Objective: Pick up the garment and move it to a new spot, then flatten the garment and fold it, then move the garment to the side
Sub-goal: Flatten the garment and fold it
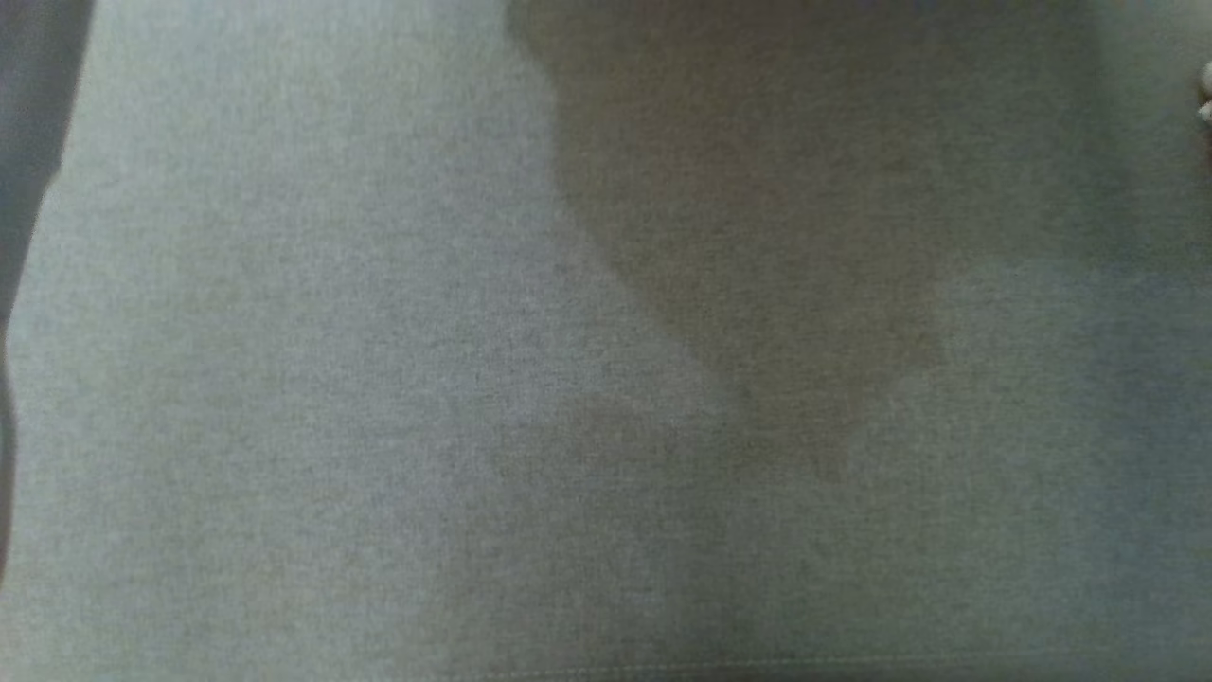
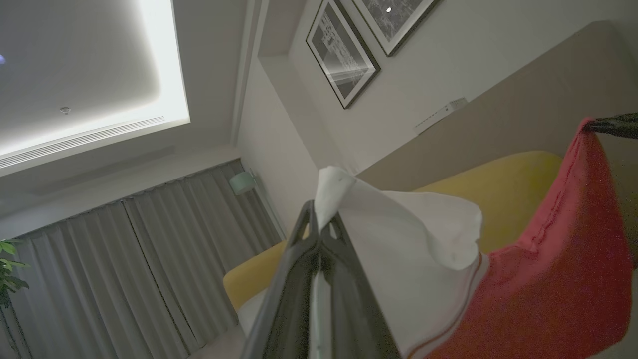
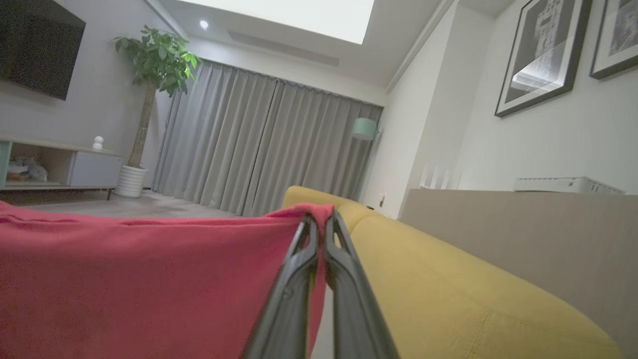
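The garment (image 2: 548, 279) is red with a white part, and hangs stretched in the air between my two grippers. In the left wrist view my left gripper (image 2: 319, 222) is shut on the white part (image 2: 398, 224). The red cloth runs from there up to my right gripper (image 2: 610, 124) at the right edge. In the right wrist view my right gripper (image 3: 320, 219) is shut on a corner of the red garment (image 3: 124, 279), which spreads to the left. Greyish cloth (image 1: 379, 379) with a stitched hem at the bottom lies flat below the head camera.
A yellow sofa (image 3: 448, 284) lies below and behind the garment, backed by a beige panel (image 3: 523, 234). Grey curtains (image 3: 259, 144), a potted plant (image 3: 149, 65) and a low TV cabinet (image 3: 60, 164) stand across the room. Framed pictures (image 2: 344, 55) hang on the wall.
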Tool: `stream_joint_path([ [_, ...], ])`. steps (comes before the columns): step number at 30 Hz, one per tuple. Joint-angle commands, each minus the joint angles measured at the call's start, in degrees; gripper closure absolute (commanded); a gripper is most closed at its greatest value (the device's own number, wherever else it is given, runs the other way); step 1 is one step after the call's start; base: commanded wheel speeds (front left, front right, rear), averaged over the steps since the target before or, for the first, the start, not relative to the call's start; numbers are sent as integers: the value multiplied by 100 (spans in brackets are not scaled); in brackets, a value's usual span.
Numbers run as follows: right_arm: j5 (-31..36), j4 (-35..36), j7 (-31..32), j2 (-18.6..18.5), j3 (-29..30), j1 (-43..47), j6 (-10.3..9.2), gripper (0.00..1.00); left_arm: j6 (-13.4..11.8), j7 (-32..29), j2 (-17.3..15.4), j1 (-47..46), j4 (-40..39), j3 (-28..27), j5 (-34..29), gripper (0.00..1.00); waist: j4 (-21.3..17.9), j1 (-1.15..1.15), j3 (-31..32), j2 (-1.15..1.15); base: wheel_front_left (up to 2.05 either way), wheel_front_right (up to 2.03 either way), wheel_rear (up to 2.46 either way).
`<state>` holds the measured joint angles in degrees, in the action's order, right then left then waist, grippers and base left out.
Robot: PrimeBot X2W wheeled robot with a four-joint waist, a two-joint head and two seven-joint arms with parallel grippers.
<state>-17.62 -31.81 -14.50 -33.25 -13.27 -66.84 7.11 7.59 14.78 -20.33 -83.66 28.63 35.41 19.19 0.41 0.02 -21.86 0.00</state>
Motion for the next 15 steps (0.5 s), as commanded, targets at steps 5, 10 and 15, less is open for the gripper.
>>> stream_joint_path([
  [5, -63, 224, -47, -35, 93, 753, 37, 100, -11, 19, -782, 916, -1095, 15, 99, 100, 66, -2, -298, 0, 0, 0, 0],
  [10, -169, 428, -49, 100, 509, 2025, 37, 100, -276, 20, -1192, 2787, -2174, -117, 51, 100, 119, -2, -155, 0, 0, 0, 0],
  [15, -238, 774, -49, 293, 1011, 3542, 37, 100, -612, 21, -1470, 4736, -2891, -128, 169, 100, 165, -2, 210, 0, 0, 0, 0],
])
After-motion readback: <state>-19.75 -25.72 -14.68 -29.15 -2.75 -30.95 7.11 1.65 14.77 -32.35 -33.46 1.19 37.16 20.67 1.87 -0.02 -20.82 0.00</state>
